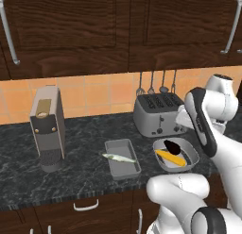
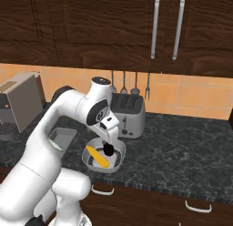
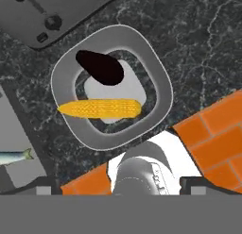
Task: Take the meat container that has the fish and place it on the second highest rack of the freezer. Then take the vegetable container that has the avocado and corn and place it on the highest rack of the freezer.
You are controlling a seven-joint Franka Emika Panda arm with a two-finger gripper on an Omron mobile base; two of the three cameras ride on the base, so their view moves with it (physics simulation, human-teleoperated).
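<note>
The meat container (image 1: 124,169), a shallow grey tray, lies on the dark counter with the fish (image 1: 118,157) across it. Right of it sits the vegetable container (image 1: 187,145), a grey bowl holding the dark avocado (image 1: 171,145) and the yellow corn (image 1: 171,158). My gripper (image 2: 107,139) hangs well above the bowl (image 2: 119,152), over its near side. The hand view looks straight down on the bowl (image 3: 158,82), the avocado (image 3: 99,68) and the corn (image 3: 99,108). My gripper (image 3: 118,189) is open and holds nothing. The fish (image 3: 14,156) shows at the left edge. The freezer is out of view.
A silver toaster (image 1: 158,115) stands just behind the bowl, with utensils (image 1: 156,84) hanging on the tiled wall above it. A grey coffee machine (image 1: 47,127) stands at the counter's left. Dark wooden cabinets (image 2: 113,29) hang overhead.
</note>
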